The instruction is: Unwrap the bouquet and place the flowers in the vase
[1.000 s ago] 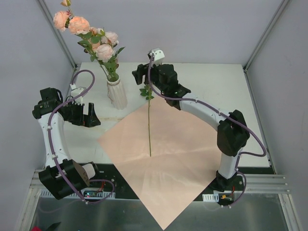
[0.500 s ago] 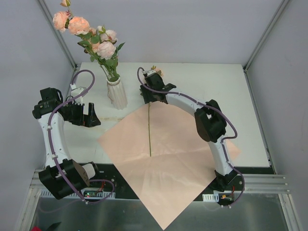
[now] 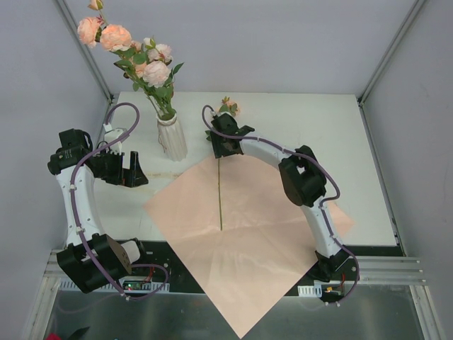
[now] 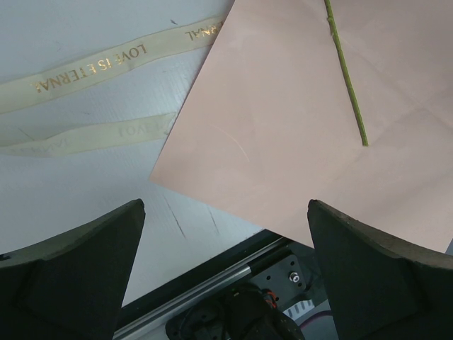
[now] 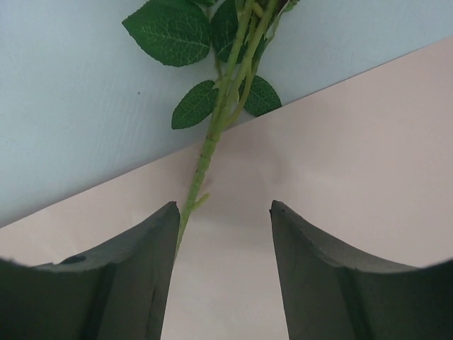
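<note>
On the cream ribbon (image 4: 92,67), "LOVE IS ETERNAL" is read; the right gripper (image 5: 223,216), since lowered, is narrowed yet open over 1 flower stem (image 5: 205,152); the left gripper (image 4: 225,209) is spread wide.

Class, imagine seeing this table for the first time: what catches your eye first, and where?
The peach-pink flowers towering out of the white vase at the far left. Next, the pink paper spread as a diamond mid-table, one flower stem lying along it, the right gripper open over its leafy end.

1 vase (image 3: 172,138), 1 pink sht (image 3: 262,212), 1 stem (image 3: 220,191)
</note>
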Controlling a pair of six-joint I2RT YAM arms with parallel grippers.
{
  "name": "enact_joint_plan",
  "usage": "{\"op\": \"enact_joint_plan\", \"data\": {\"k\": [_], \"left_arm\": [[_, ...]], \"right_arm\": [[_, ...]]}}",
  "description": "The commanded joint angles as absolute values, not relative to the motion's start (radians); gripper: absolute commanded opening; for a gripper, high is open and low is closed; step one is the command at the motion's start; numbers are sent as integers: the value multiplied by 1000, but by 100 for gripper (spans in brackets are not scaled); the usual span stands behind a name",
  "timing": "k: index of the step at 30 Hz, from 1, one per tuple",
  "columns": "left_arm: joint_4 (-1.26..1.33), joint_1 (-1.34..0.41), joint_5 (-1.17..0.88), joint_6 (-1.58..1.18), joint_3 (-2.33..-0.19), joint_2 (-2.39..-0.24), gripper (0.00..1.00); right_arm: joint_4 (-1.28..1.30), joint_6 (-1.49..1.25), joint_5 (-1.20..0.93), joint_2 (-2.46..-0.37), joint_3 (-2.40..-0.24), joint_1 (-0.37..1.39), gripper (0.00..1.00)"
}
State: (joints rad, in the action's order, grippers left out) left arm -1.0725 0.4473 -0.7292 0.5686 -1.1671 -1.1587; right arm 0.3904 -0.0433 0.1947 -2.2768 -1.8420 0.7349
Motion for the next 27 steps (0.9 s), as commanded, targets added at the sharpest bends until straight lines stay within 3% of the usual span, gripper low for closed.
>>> {"op": "enact_joint_plan", "data": {"k": [1,7,13,20,27], "left_arm": [[-1088,460,-761,598,-1164,-1163,99],[-1088,459,-762,604,-1157,-1164,99],[-1088,460,-758,609,-1155,-1158,99],[-1089,460,-744,609,-1154,-1149,99],[-1088,459,-733,615,-1157,-1138,99]], "right_arm": [[388,-78,190,-2295,-1901,735,57],[400,-92,187,-2330,-1943,742,55],[459,-115,212,-2384,-2023,752,46],[525,-114,301,-2419,-2088,767,20],[523,-150,302,-2416,-2086,765,9]]}}
